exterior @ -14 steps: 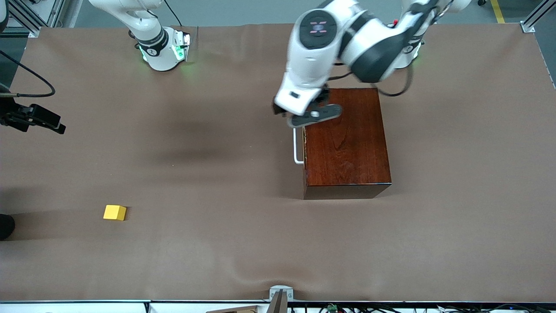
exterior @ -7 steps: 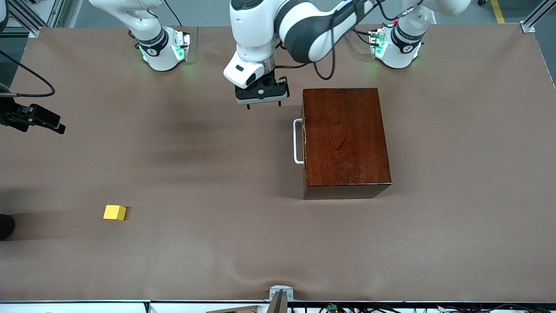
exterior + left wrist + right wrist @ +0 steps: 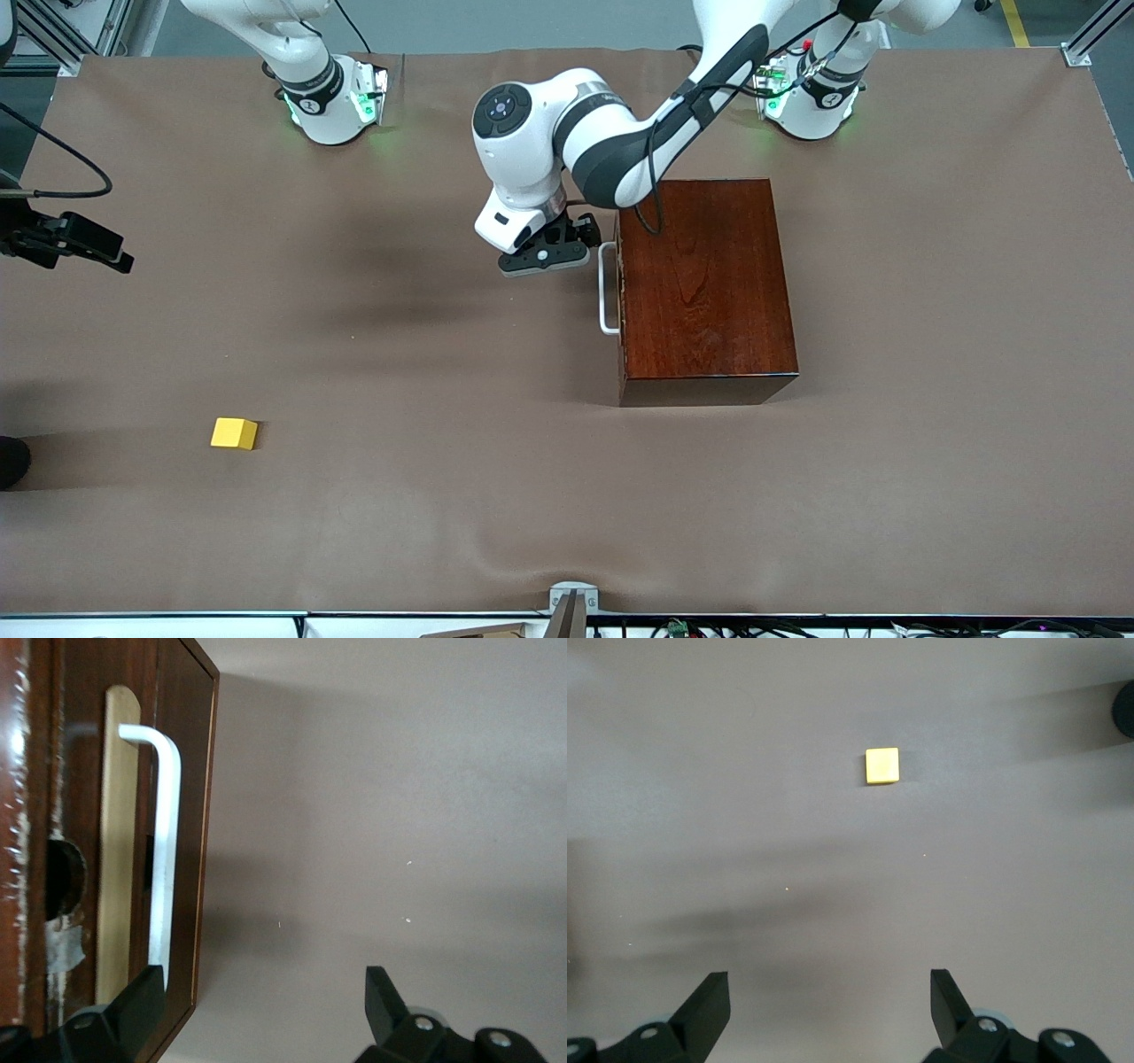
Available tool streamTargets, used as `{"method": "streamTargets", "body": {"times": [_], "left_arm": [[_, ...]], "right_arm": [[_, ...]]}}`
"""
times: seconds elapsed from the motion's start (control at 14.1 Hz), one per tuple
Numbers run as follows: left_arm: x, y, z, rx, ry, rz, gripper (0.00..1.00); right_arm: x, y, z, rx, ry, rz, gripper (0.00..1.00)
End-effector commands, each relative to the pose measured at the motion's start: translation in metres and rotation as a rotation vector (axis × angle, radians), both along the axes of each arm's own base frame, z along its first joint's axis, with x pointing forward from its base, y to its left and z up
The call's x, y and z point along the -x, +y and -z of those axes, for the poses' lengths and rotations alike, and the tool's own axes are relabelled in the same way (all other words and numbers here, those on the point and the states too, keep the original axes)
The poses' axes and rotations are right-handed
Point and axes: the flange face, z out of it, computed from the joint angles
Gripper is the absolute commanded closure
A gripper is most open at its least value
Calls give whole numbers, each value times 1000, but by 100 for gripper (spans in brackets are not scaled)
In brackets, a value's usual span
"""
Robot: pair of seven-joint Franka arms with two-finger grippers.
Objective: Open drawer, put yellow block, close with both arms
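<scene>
Left gripper (image 3: 542,258), fingers spread and empty, hangs beside the white handle (image 3: 606,289) of the closed drawer (image 3: 182,815). Straddle the bar squarely, then clamp (avoid the drawer front). Right gripper (image 3: 829,1010), spread, waits high above the yellow block (image 3: 234,433), well apart from the box (image 3: 704,283).

The left arm (image 3: 620,142) extends from its base at the upper right of the front view toward upper centre, wrist bent downward, with the left gripper (image 3: 543,257) pointing down, fingers (image 3: 142,1005) spread apart and empty. The right arm (image 3: 283,44) waits at the upper left; the right gripper (image 3: 828,1010) is spread open and empty.
</scene>
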Motion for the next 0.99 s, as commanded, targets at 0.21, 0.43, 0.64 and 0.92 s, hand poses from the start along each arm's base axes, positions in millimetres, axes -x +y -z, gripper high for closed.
{"method": "streamTargets", "body": {"times": [0.21, 0.43, 0.64, 0.92], "left_arm": [[-8, 0, 15, -43, -14, -6, 0], [-22, 11, 24, -68, -16, 14, 0], [-21, 10, 26, -72, -15, 20, 0], [-22, 11, 30, -78, -13, 13, 0]], "right_arm": [[7, -1, -7, 8, -7, 5, 0], [7, -1, -7, 8, -7, 5, 0], [7, -1, -7, 8, -7, 5, 0], [7, -1, -7, 8, -5, 5, 0]]}}
